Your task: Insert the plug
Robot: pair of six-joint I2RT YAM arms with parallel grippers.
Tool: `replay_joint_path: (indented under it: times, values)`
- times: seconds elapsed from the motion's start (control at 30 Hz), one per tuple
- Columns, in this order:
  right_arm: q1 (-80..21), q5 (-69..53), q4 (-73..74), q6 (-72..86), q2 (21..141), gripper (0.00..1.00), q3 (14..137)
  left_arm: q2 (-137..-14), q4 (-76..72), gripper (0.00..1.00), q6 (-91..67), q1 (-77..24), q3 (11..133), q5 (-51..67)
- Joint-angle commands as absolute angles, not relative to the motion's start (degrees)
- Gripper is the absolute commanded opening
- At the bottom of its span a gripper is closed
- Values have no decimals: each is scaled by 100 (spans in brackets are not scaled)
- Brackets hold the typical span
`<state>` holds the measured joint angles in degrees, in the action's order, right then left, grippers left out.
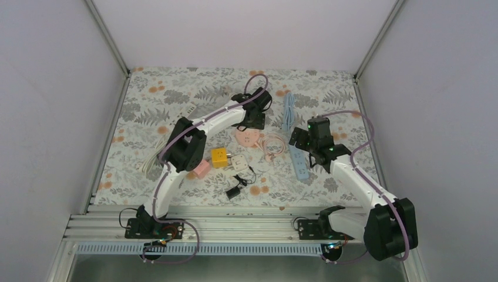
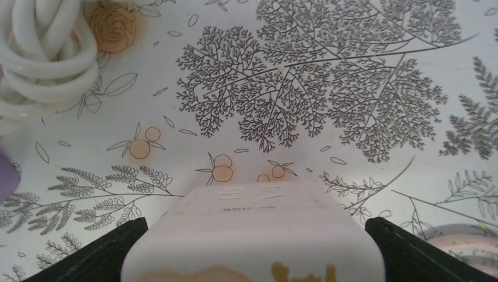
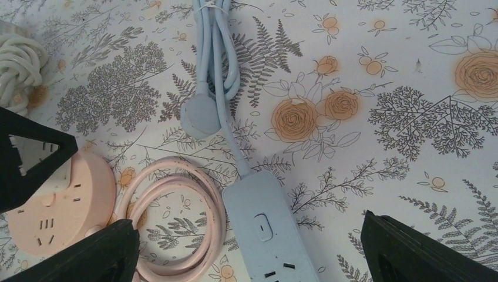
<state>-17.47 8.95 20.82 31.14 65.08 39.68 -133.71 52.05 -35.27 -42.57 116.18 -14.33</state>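
A pale plug (image 2: 252, 241) is seen between the fingers of the left pincer (image 2: 256, 222), toward the far middle of the table (image 1: 176, 88); whether it is grasped or merely flanked cannot be told. The right pincer (image 3: 246, 220) is released, its fingers wide apart above the blue power strip (image 3: 264, 235). The pink round socket (image 3: 53, 205) and a coiled pink cable (image 3: 170, 167) lie just left of the strip.

The middle is crowded: the pink round socket (image 1: 248, 139), pink cable coil (image 1: 272, 144) and blue power strip (image 1: 299, 163) lie close together, the blue cable bundle (image 1: 288, 111) just behind them. Nearer the arm bases, the yellow cube (image 1: 219, 157), white cube (image 1: 238, 162) and black adapter (image 1: 234, 191) block a low pass. You have open cloth (image 1: 176, 82) at the far-left corner and right of the strip.
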Motion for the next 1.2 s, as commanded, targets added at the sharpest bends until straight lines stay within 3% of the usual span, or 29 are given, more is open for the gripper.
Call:
replay_joint_path:
  times: [0.0, 0.07, 0.23, 0.5, 0.8, 1.17]
  values:
    - [-1698, 1143, 2156, 2990, 6386, 96, 4136, -13079, 5222, 95, -3294, -4233, 11997, -1265]
    - [-1697, 1149, 2201, 2906, 6337, 96, 4194, -12723, 5075, 99, -3284, -4228, 11816, -1410]
    - [-1710, 706, 2112, 2635, 6247, 97, 4222, -11675, 4333, 100, -3281, -4198, 10832, -1654]
    - [-2406, 176, 2204, 2458, 6593, 95, 4755, -8816, 1936, 100, -3219, -3861, 7668, -1334]
    - [-4311, 615, 2194, 3081, 8285, 91, 6049, -5836, 1471, 100, -3294, -3650, 5166, -1978]
    - [-5582, 897, 2544, 3366, 10664, 88, 7621, -3476, 1783, 100, -3574, -3612, 4005, -3523]
